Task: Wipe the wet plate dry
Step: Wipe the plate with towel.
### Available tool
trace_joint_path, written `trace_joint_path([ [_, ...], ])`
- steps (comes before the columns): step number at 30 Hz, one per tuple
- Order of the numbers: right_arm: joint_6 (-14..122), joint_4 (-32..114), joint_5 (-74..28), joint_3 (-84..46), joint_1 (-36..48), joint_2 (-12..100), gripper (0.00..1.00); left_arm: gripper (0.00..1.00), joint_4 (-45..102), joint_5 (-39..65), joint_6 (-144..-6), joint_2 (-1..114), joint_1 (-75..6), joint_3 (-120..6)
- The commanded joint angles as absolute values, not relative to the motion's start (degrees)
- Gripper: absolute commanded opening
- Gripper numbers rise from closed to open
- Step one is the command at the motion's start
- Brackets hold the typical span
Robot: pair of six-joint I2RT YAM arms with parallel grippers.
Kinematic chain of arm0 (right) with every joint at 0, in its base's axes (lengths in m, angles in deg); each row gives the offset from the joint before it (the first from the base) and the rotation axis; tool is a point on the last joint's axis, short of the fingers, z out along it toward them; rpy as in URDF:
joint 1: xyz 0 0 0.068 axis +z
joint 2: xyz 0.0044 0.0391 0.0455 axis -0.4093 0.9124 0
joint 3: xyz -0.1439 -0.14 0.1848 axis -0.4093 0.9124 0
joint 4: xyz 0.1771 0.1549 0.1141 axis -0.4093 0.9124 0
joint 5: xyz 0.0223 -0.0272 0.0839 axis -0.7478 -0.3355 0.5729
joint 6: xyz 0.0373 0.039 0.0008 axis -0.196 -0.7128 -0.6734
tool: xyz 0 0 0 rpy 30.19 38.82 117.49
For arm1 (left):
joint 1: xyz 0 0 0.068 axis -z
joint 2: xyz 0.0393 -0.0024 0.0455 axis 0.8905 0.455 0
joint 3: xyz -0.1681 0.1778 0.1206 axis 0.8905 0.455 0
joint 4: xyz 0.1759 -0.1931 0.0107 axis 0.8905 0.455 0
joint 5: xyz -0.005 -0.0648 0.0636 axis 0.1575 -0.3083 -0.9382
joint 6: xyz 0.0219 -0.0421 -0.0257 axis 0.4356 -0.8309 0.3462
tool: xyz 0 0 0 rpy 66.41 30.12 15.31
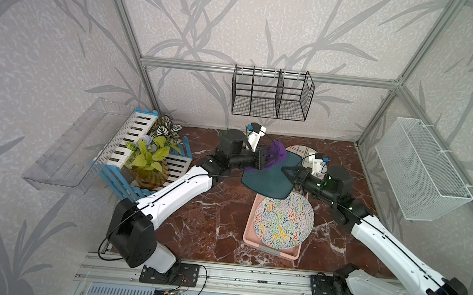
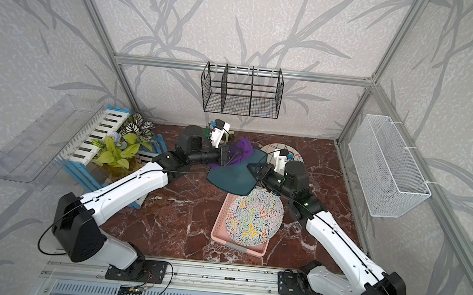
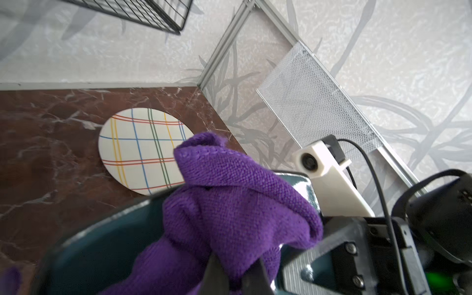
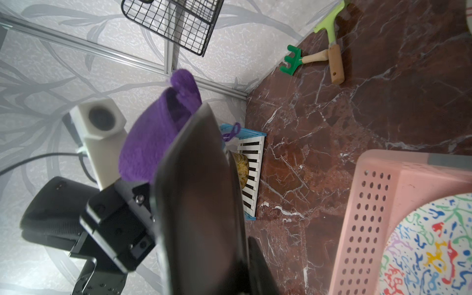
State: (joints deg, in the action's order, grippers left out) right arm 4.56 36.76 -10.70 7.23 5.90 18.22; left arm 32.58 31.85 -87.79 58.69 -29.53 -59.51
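Note:
The wet plate (image 1: 267, 179) (image 2: 232, 179) is dark teal with rounded corners and hangs tilted above the table behind the pink tray. My right gripper (image 1: 290, 171) (image 4: 242, 260) is shut on its right edge. My left gripper (image 1: 266, 160) (image 3: 236, 265) is shut on a bunched purple cloth (image 1: 277, 155) (image 3: 237, 204), which rests against the plate's upper face (image 3: 102, 245). In the right wrist view the plate (image 4: 199, 204) shows edge-on, with the cloth (image 4: 153, 143) behind it.
A pink tray (image 1: 250, 232) holds a round multicoloured plate (image 1: 283, 220). A plaid plate (image 1: 303, 151) lies at the back. A plant in a blue-and-white crate (image 1: 151, 157) stands to the left. Toy garden tools (image 4: 329, 53) lie by the back wall. Wire baskets (image 1: 271, 95) (image 1: 422, 169) hang on the walls.

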Motion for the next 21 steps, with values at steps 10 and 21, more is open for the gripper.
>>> trace_joint_path([
  [10,3.53,19.89,-10.07,1.12,-0.96,11.89,0.0,0.0,29.38,34.26,-94.48,56.86,-26.44,-54.46],
  [21,-6.01,4.03,-3.76,0.27,-0.34,16.95,0.0,0.0,42.68,26.36,-82.69,58.22,-17.92,-52.6],
])
